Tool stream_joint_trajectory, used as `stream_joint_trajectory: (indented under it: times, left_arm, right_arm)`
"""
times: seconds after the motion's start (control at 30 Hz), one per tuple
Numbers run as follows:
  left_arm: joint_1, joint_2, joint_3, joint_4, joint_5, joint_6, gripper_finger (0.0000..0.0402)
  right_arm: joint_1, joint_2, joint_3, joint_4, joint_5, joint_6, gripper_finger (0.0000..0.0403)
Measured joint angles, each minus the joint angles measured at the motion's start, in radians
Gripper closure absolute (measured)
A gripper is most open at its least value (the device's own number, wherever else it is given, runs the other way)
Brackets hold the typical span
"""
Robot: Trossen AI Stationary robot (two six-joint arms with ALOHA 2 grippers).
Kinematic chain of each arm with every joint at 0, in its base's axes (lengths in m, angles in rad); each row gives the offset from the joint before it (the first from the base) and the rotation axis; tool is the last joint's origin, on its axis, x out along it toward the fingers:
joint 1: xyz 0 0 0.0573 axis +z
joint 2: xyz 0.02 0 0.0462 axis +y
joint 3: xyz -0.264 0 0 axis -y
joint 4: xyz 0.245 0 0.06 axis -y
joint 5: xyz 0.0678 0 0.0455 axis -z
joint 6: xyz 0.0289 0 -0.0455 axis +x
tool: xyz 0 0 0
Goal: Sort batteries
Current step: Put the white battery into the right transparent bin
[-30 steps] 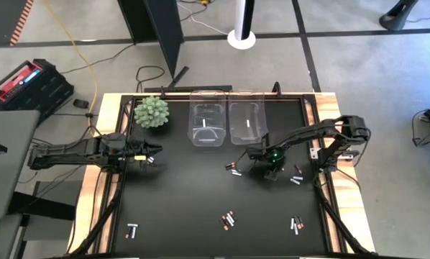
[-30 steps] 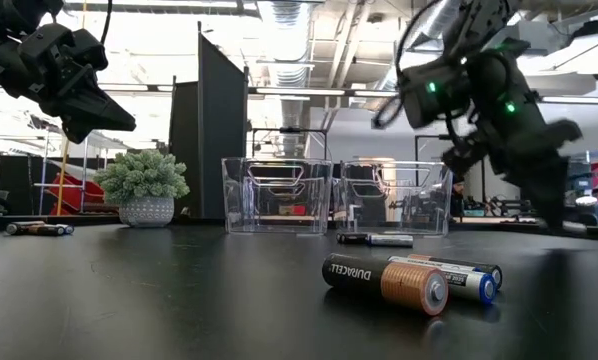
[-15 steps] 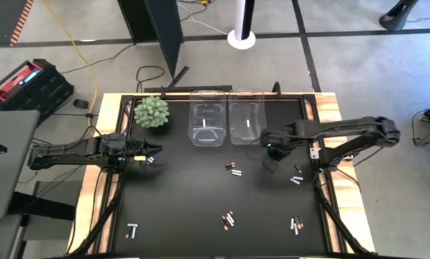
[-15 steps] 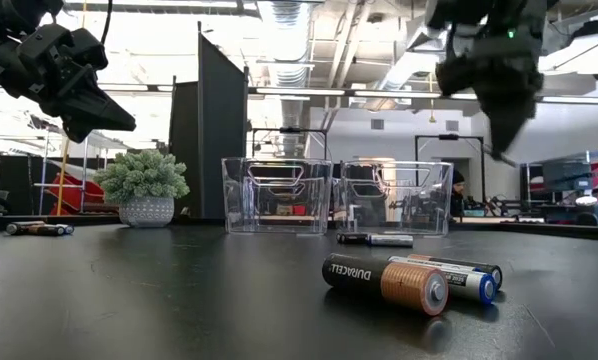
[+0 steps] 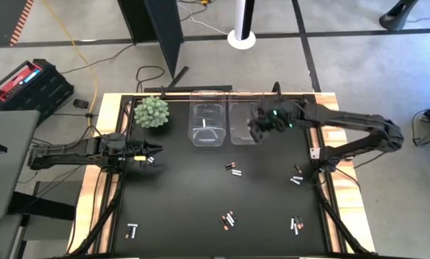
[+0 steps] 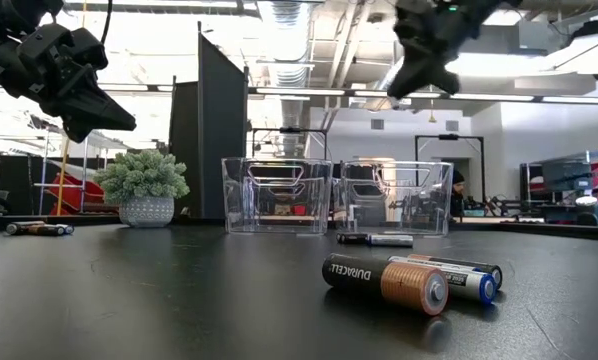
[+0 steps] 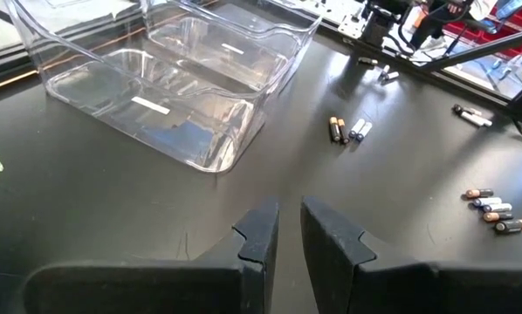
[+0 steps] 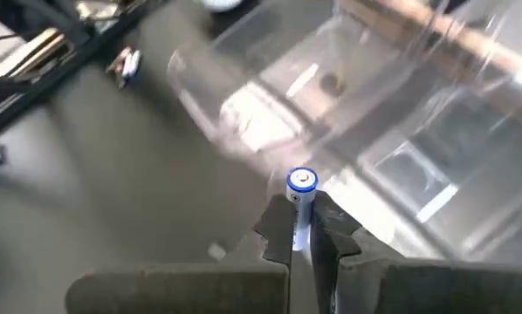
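Observation:
Batteries lie in small groups on the black table [image 5: 186, 194]: four at mid-table [image 5: 233, 169], others near the front [image 5: 228, 219] [image 5: 296, 225] [image 5: 131, 231] and at the right [image 5: 296, 176]. Two clear bins [image 5: 206, 124] [image 5: 245, 122] stand at the far edge, each with a pale strip inside. My right gripper [image 5: 255, 129] [image 6: 407, 80] hangs high over the right bin's near edge, shut on a silver battery [image 8: 301, 196] with a blue-ringed end. My left gripper [image 5: 156, 151] [image 7: 289, 231] waits in the air at the table's left, its fingers a narrow gap apart and holding nothing. My right gripper pinches the silver battery's body [image 8: 300, 222] between its two fingers. The battery lies along the fingers, its blue-ringed end [image 8: 302, 181] sticking out past the fingertips. The fingers slant down toward the left. The battery is lifted clear, above the bin.
A small potted plant [image 5: 151, 111] stands at the far left next to the bins. A dark Duracell battery [image 6: 384, 280] and a blue-tipped one [image 6: 459, 275] lie close to the low camera. Wooden rails [image 5: 344, 208] edge the table.
My right gripper has risen from low over the table's middle right and gone toward the far edge, to above the right bin. It has tipped from pointing steeply down to slanting left. The batteries on the table lie as before.

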Motion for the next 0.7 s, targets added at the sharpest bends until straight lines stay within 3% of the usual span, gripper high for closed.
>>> stream_joint_trajectory:
  times: [0.1, 0.37, 0.7]
  left_arm:
    - [0.000, 0.000, 0.000, 0.000, 0.000, 0.000, 0.0352]
    - [0.000, 0.000, 0.000, 0.000, 0.000, -0.006, 0.0352]
    - [0.000, 0.000, 0.000, -0.006, 0.000, 0.003, 0.0352]
  right_arm:
    - [-0.067, 0.094, 0.132, -0.042, 0.000, -0.117, 0.0374]
    - [-0.255, 0.434, 0.496, -0.401, 0.000, -0.447, 0.0374]
    - [-0.325, 0.752, 0.652, -0.527, -0.002, -0.752, 0.0374]
